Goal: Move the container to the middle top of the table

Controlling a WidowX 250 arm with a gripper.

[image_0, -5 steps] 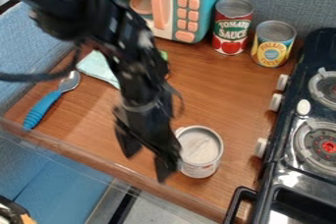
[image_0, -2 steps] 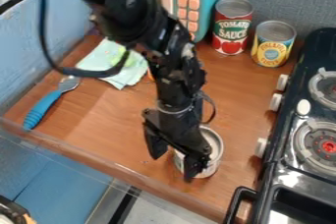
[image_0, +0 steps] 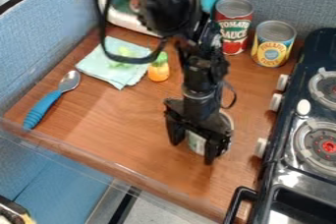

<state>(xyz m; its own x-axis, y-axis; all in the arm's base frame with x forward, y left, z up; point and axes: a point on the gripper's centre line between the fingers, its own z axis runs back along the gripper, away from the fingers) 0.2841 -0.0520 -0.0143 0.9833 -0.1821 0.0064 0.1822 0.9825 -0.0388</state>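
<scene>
Container (image_0: 196, 143): standing in the right-hand part of the tabletop (image_0: 125, 115), nearer its front edge than its back, stove (image_0: 281, 166) lying just to the right
Gripper (image_0: 193, 150): hanging over the container's near side, fingers spreading well apart, one crossing in front of the container wall; not visibly clamping anything, and whether it is touching is impossible to tell
Task, done: the gripper is sitting at the container, having begun shifting it
Task, left: the container is lacking its place at the middle of the back edge; probably early to midway, with further moving and releasing remaining
Container, long axis: seeming to be running roughly upright, any slight lean staying unclear
Container, open end: apparently facing up, the gripper mostly hiding it
</scene>
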